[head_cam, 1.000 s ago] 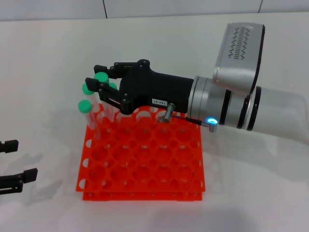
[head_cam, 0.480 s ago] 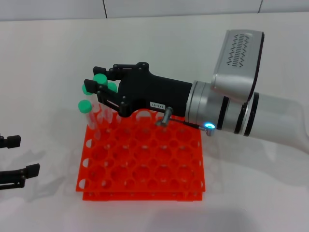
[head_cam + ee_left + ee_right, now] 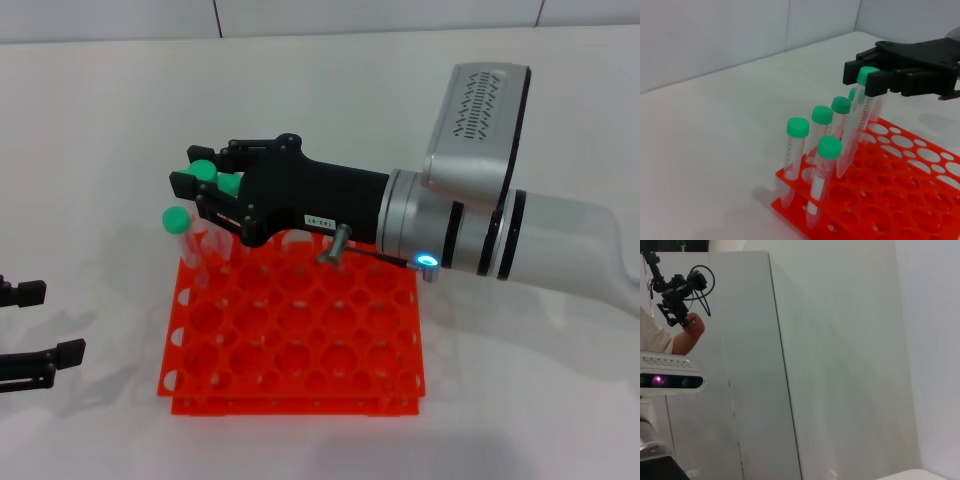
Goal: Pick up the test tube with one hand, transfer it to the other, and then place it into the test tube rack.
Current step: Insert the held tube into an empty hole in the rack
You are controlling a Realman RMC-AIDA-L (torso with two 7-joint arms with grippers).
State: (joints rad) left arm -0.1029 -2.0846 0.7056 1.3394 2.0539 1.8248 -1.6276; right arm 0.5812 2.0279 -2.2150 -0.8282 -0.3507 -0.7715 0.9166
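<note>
Holding the test tube (image 3: 858, 120) by its green cap in my right gripper (image 3: 200, 185).

Its bottom sits in a back hole of the test tube rack (image 3: 300, 340), leaning, beside 5 other tubes. My left gripper (image 3: 40, 330) waits wide, well apart.

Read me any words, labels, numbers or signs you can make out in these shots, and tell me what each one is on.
Small white label on the body of the right gripper: dark characters, too small and blurred to read.
Graduation marks down the side of the test tube that this gripper holds over the test tube rack: fine lines only, no number readable.
Nothing else carries readable text. The left gripper shows none.
</note>
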